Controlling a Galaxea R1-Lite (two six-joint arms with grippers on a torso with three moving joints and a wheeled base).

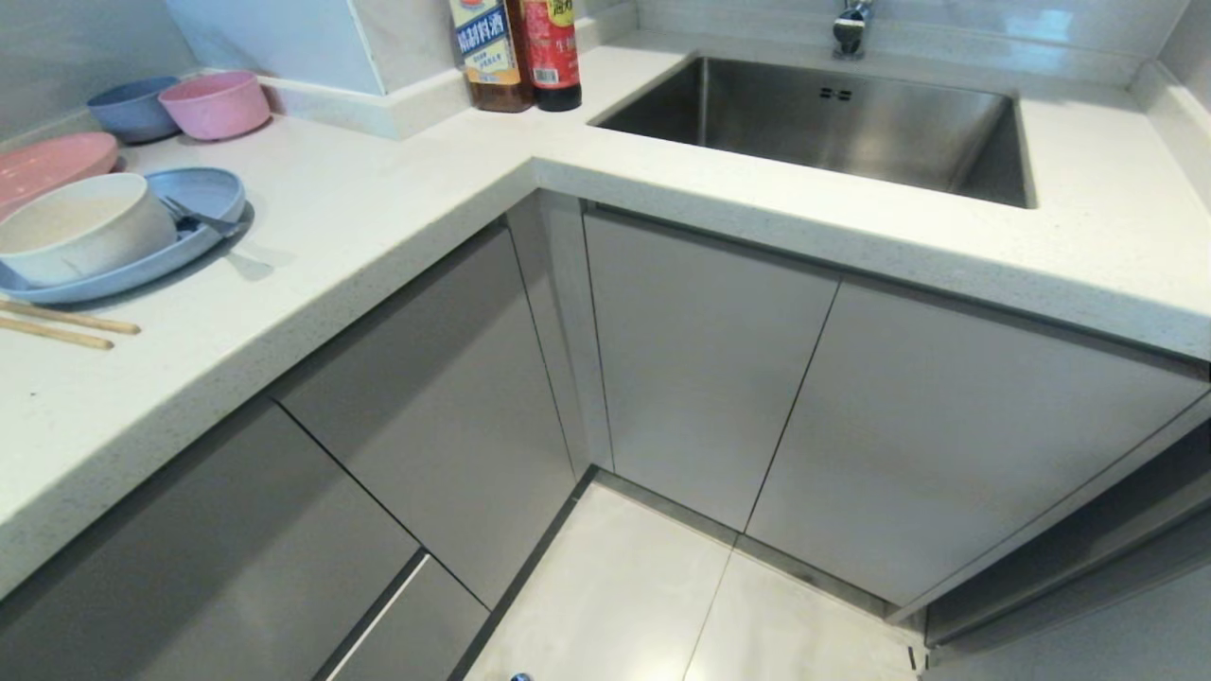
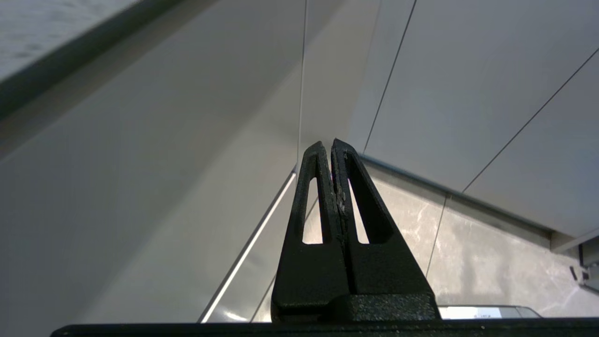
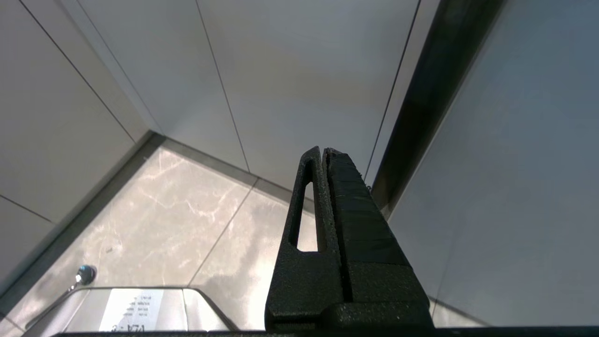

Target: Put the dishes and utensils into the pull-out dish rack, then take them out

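Observation:
A cream-white bowl (image 1: pixel 80 227) sits on the light-blue plate (image 1: pixel 210 189) at the left end of the white counter. The silver fork (image 1: pixel 203 222) leans over the plate's rim. Two wooden chopsticks (image 1: pixel 57 323) lie on the counter just in front of the plate. The pull-out dish rack is hidden; every grey cabinet front below the counter is closed. Neither arm appears in the head view. My left gripper (image 2: pixel 327 145) is shut and empty, low before the cabinet fronts. My right gripper (image 3: pixel 323 150) is also shut and empty, pointing toward the cabinet corner above the floor.
A pink plate (image 1: pixel 47 161), a small blue bowl (image 1: pixel 132 109) and a small pink bowl (image 1: pixel 216 104) stand behind the dishes. Two bottles (image 1: pixel 516 52) stand at the counter's corner. A steel sink (image 1: pixel 823 123) with a faucet (image 1: pixel 851 24) lies to the right. Pale floor tiles (image 1: pixel 643 596) fill the corner below.

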